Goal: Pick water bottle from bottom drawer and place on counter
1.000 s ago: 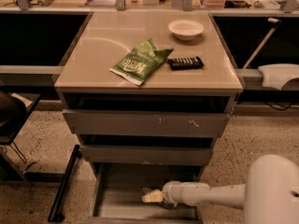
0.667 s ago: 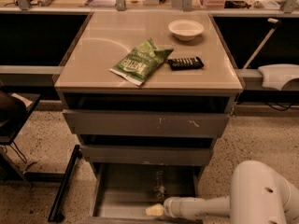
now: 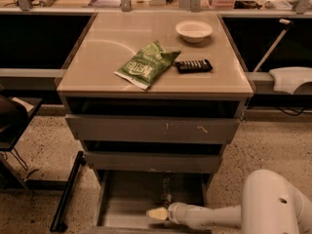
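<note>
The gripper [image 3: 155, 213] sits low inside the bottom drawer [image 3: 113, 204], which is pulled out, at the end of a white arm [image 3: 214, 216] reaching in from the lower right. Only its pale yellowish tip shows, and whether it is spread or closed cannot be told from this angle. Just behind and above the tip, a thin, glinting upright shape looks like the water bottle [image 3: 166, 193], near the drawer's middle. Its outline is hard to make out, and whether it touches the gripper is unclear. The drawer's front edge is cut off by the frame. On the counter [image 3: 92, 72] lie a green snack bag [image 3: 146, 65], a black-wrapped snack bar and a white bowl [image 3: 194, 30].
</note>
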You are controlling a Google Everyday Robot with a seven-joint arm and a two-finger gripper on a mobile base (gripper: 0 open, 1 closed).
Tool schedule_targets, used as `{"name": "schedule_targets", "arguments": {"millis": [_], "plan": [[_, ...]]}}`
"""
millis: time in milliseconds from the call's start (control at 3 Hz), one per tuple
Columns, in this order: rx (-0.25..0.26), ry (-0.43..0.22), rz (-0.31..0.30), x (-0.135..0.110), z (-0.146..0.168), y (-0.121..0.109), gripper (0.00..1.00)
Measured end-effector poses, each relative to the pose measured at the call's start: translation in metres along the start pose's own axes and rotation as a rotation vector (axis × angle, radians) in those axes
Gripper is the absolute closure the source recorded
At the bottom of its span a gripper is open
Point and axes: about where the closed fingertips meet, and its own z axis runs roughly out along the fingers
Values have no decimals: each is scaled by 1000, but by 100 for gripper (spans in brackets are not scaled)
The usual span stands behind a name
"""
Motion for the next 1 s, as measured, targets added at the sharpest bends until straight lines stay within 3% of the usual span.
{"name": "schedule_targets", "arguments": {"millis": [333,1000], "plan": [[10,-134,102,-26,6,4,0],[49,-157,76,-27,14,0,0]]}}
